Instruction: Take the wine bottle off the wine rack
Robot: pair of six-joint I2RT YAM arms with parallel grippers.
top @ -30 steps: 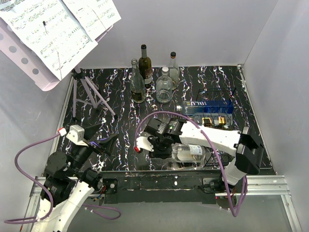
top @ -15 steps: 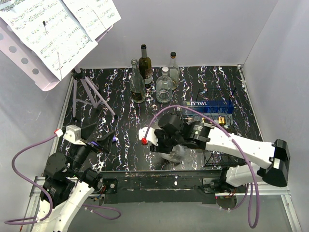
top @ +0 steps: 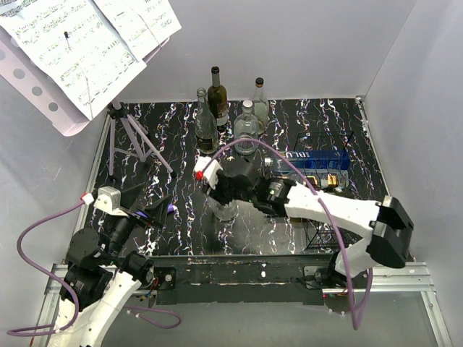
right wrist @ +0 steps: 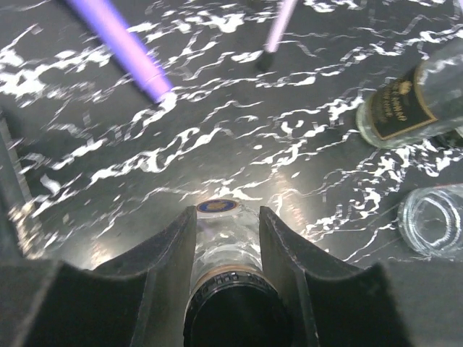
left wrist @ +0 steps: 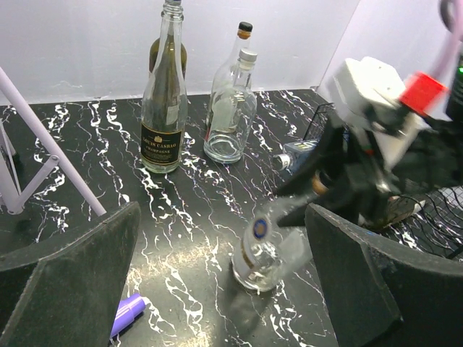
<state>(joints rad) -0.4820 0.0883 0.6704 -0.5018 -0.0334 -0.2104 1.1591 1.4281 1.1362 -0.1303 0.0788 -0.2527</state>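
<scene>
- The right gripper (top: 226,189) has its two fingers (right wrist: 170,267) closed round the neck of the clear bottle (left wrist: 262,249). The bottle is off the rack (top: 318,235) and out to its left, over the middle of the table (top: 166,173) — tilted, base lowest. I cannot tell whether the base touches the table.
- Slip: the grip is on smooth glass near the cap, with all the weight hanging below it. A jolt could let the neck slide through the fingers, and the bottle would drop.
- Tipping: if the fingers part while the bottle leans like this, it likely falls on its side and rolls — it needs to be upright with its base flat first.
- Knocking the back row: the standing bottles (top: 206,130) are near, just beyond the held one. A swing of the base that way could topple them.
- Meeting the other arm: the left gripper (left wrist: 222,211) hangs wide open and empty, facing the bottle from the near left. A move toward it risks a clash.
- The rack: the right arm reaches out past it, and a blue bottle (top: 311,159) lies on top. A careless pull-back could catch the wire or nudge that bottle off.
</scene>
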